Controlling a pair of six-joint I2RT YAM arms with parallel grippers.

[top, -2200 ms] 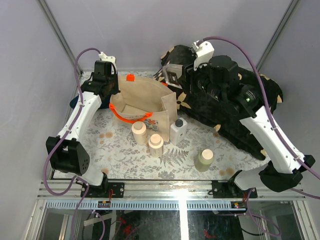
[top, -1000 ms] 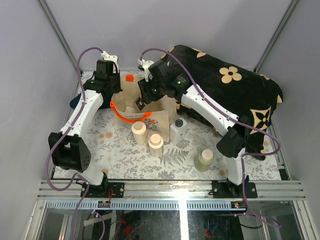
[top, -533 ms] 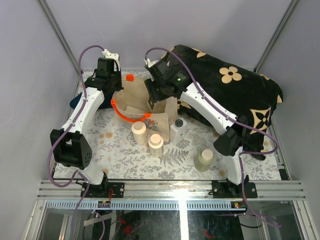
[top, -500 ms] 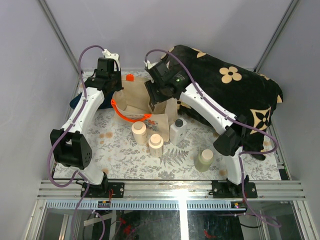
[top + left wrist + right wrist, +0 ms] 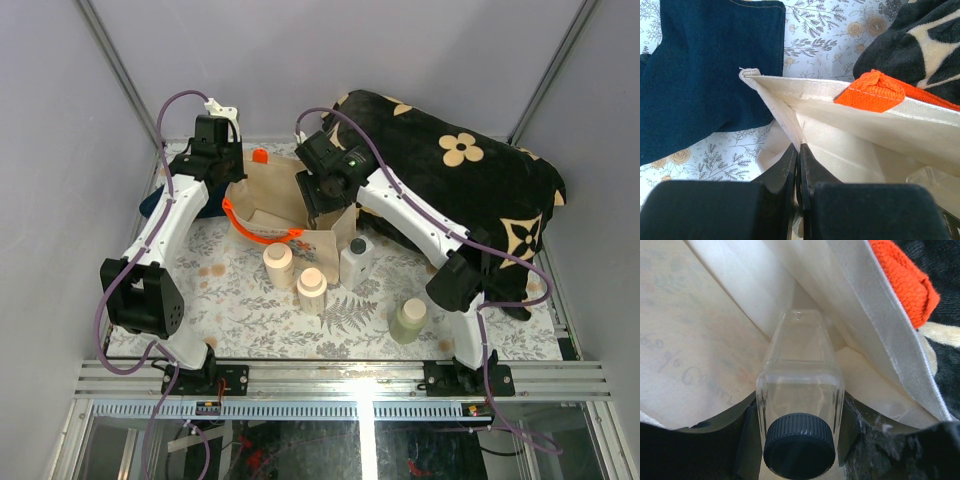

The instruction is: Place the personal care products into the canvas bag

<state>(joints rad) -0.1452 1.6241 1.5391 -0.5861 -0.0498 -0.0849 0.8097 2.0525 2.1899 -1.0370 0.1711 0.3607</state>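
Observation:
The beige canvas bag (image 5: 290,215) with orange handles stands open at the back middle. My left gripper (image 5: 799,150) is shut on the bag's rim (image 5: 775,107) at its back left corner. My right gripper (image 5: 800,425) is inside the bag's mouth, shut on a clear bottle with a dark cap (image 5: 799,405), bottle pointing down into the bag. On the mat stand two cream bottles with tan caps (image 5: 279,264) (image 5: 311,287), a white bottle with a dark cap (image 5: 356,259) and a pale greenish cylinder (image 5: 408,319).
A large black flower-patterned cushion (image 5: 470,190) lies at the back right, under the right arm. Dark blue denim cloth (image 5: 705,75) lies left of the bag. The floral mat (image 5: 240,300) covers the table.
My right arm has lowered the clear bottle into the bag's mouth. My left gripper still holds the rim.

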